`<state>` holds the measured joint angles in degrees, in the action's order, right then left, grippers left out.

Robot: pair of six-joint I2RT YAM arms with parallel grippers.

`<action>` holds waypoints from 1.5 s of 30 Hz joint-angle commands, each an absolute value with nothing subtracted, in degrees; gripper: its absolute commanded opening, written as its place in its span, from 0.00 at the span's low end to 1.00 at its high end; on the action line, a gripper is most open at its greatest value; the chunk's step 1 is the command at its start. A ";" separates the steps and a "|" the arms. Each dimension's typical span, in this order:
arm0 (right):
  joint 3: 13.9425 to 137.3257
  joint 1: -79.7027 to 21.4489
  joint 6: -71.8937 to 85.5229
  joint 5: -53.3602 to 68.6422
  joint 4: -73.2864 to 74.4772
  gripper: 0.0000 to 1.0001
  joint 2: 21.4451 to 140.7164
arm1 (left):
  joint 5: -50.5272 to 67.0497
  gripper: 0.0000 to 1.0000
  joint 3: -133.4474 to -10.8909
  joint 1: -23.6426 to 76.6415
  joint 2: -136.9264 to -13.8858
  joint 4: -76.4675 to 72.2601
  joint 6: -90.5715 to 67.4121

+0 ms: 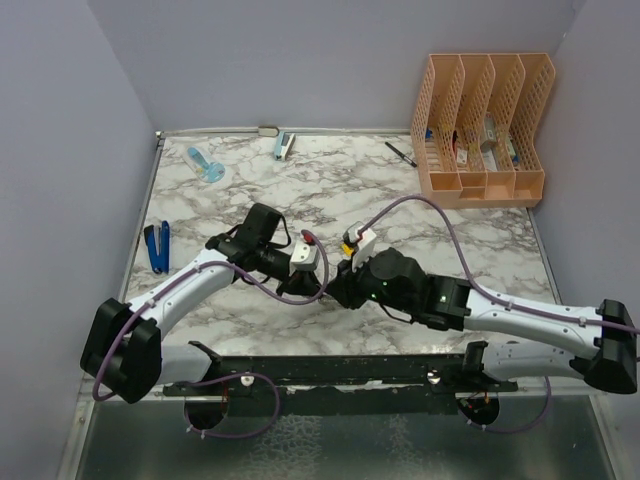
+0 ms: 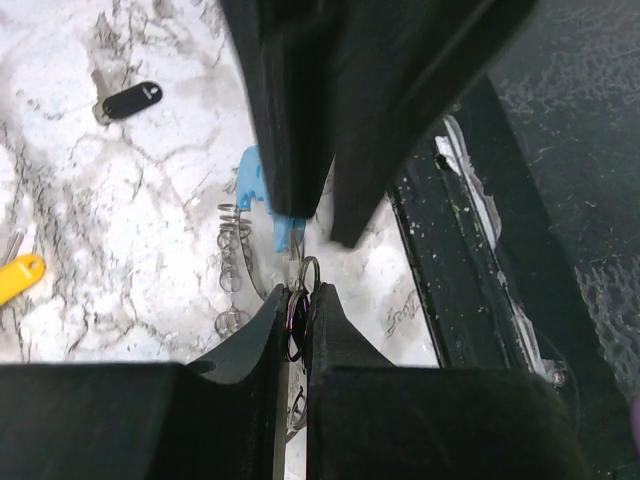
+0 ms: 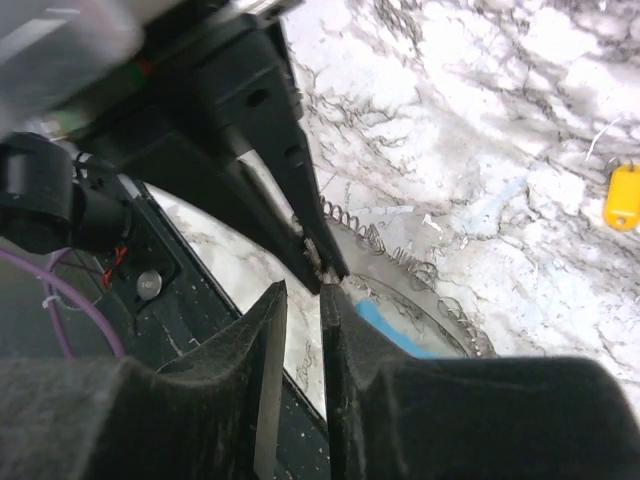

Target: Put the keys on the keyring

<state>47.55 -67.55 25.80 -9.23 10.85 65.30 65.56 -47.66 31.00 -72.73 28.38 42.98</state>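
The keyring (image 2: pixel 240 250) hangs above the marble near the front edge, a gray wire loop with coiled edges and a light-blue section (image 2: pixel 258 190). My left gripper (image 2: pixel 300 297) is shut on a small metal ring of that keyring. The right gripper (image 3: pixel 303 296) faces it tip to tip, its jaws a narrow gap apart with nothing between them. The blue section (image 3: pixel 395 335) sits just past them. A black key (image 2: pixel 132 100) and a yellow key (image 2: pixel 20 277) lie loose on the table beyond the loop. In the top view both grippers (image 1: pixel 325 285) meet at mid-table and hide the keyring.
An orange file organizer (image 1: pixel 483 130) stands at the back right with a black pen (image 1: pixel 401 153) beside it. A blue-handled tool (image 1: pixel 156 247) lies at the left edge. Small light-blue items (image 1: pixel 205 163) sit at the back left. A black rail (image 1: pixel 350 370) runs along the near edge.
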 commanded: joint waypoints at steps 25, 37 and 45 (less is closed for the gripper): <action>41.22 -68.12 13.30 -13.02 2.39 0.27 60.99 | 64.96 0.00 -51.14 31.12 -74.75 33.09 47.48; 41.63 -68.12 11.90 -12.78 -0.89 0.23 65.50 | 64.95 0.00 -52.19 31.66 -74.53 36.01 49.66; 41.86 -68.12 11.43 -12.69 -0.97 0.01 64.82 | 63.70 0.00 -51.48 31.64 -73.91 36.39 50.11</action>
